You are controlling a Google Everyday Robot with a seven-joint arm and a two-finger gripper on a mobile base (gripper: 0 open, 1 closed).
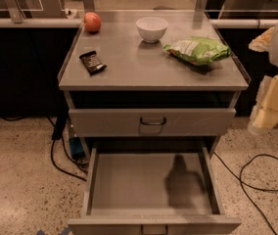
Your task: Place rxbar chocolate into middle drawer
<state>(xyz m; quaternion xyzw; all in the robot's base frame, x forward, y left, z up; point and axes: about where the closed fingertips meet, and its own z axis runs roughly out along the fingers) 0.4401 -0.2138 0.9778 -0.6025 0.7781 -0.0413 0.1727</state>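
Note:
The rxbar chocolate point(93, 62), a small flat black bar with pale print, lies on the left front part of the grey cabinet top point(144, 67). The second drawer down point(151, 182) is pulled out towards me and holds nothing; a shadow falls on its floor. The drawer above it point(152, 122) is shut. My arm comes in at the right edge, and my gripper point(270, 106) hangs beside the cabinet's right side at a height above the cabinet top. It is far from the bar and holds nothing that I can see.
On the cabinet top stand a red apple point(92, 21) at the back left, a white bowl point(151, 29) at the back middle and a green-and-white snack bag point(197, 50) on the right. Black cables point(261, 180) lie on the speckled floor on both sides.

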